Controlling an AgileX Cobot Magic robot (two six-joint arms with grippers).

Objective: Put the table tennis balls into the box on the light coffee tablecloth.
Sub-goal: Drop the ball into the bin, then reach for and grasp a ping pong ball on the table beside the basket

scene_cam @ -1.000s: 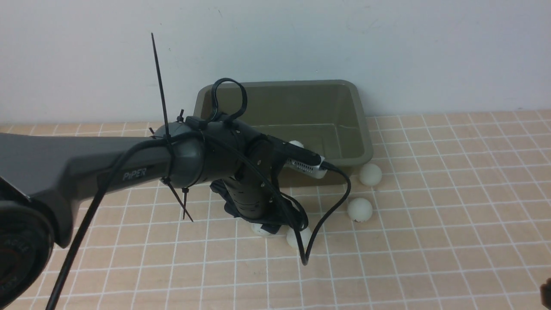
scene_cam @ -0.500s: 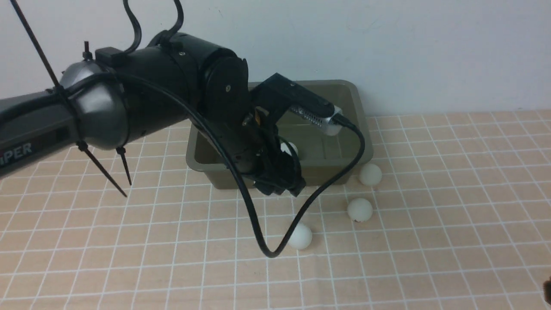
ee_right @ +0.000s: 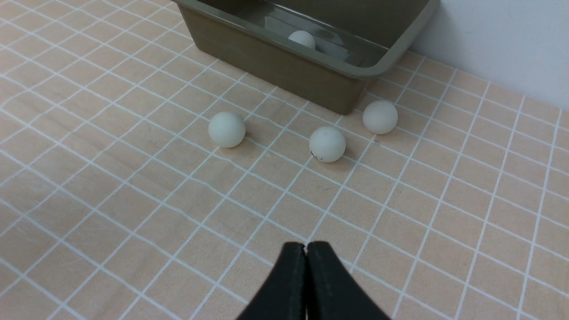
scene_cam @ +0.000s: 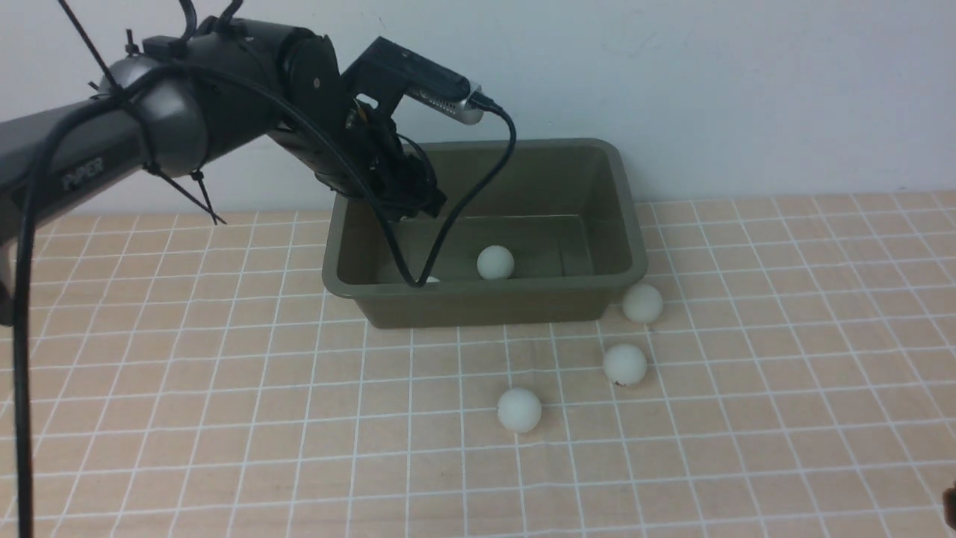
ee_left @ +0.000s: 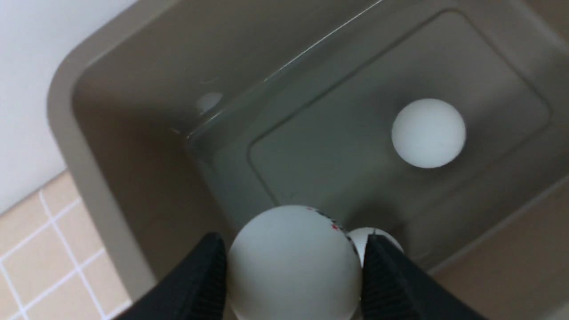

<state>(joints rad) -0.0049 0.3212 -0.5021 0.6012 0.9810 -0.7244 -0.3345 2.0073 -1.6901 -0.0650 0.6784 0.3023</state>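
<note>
The olive-grey box point(scene_cam: 631, 246) stands at the back of the light coffee tablecloth point(scene_cam: 747, 418). My left gripper point(scene_cam: 418, 198) hangs over the box's left part, shut on a white table tennis ball point(ee_left: 293, 262) with a small printed logo. One ball point(scene_cam: 495, 263) lies on the box floor, and another point(scene_cam: 432, 280) shows partly behind the near wall. Three balls lie on the cloth in front of the box: point(scene_cam: 642, 302), point(scene_cam: 624, 364), point(scene_cam: 519, 409). My right gripper point(ee_right: 306, 249) is shut and empty, high over the cloth near the front right.
A white wall runs right behind the box. The left arm's black cable point(scene_cam: 448, 224) loops down into the box. The cloth's grid extends to the left and front of the box.
My left gripper has risen from the cloth in front of the box with a ball in it and moved back and up over the box's left part. The other balls have not moved.
</note>
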